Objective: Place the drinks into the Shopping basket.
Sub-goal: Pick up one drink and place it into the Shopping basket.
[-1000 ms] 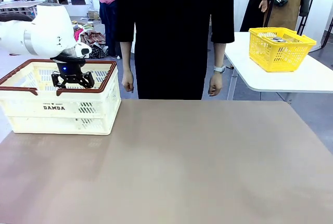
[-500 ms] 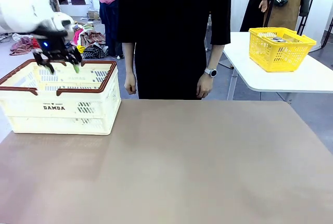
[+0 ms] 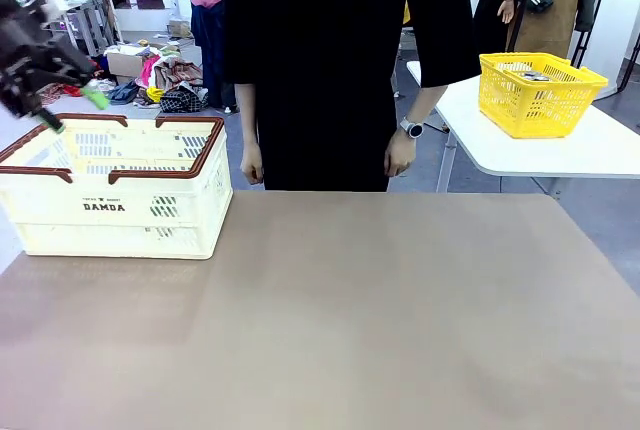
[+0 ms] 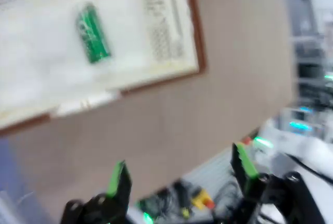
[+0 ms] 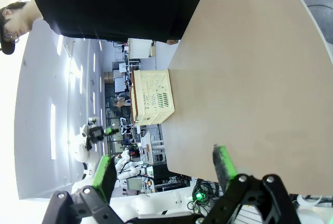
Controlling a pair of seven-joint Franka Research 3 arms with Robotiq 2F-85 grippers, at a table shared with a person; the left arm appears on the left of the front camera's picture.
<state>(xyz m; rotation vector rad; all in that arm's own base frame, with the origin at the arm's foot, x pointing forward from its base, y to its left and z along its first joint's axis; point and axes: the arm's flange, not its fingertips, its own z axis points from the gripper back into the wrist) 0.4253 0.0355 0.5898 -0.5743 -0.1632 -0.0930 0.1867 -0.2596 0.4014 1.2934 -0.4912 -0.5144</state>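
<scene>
One of the drinks, a green can [image 4: 92, 33] with white markings, lies on its side on the floor of the Shopping basket [image 4: 171, 36]. This cream-white basket [image 3: 115, 205] with a dark brown rim stands at the table's far left. My left gripper [image 3: 72, 110] hangs open and empty above the basket's left rim, blurred by motion. In its own wrist view the left gripper [image 4: 181, 172] stands wide over the table beside the basket. My right gripper [image 5: 164, 166] is open and empty, off the table's edge, with the basket [image 5: 152, 96] far from it.
A person in black stands at the far side of the brown table [image 3: 350, 310], hands [image 3: 398, 158] hanging near its edge. A yellow basket [image 3: 538, 92] sits on a separate white table at the right.
My left gripper has risen out of the basket and swung up and to the left, still open. The person's hands have shifted a little.
</scene>
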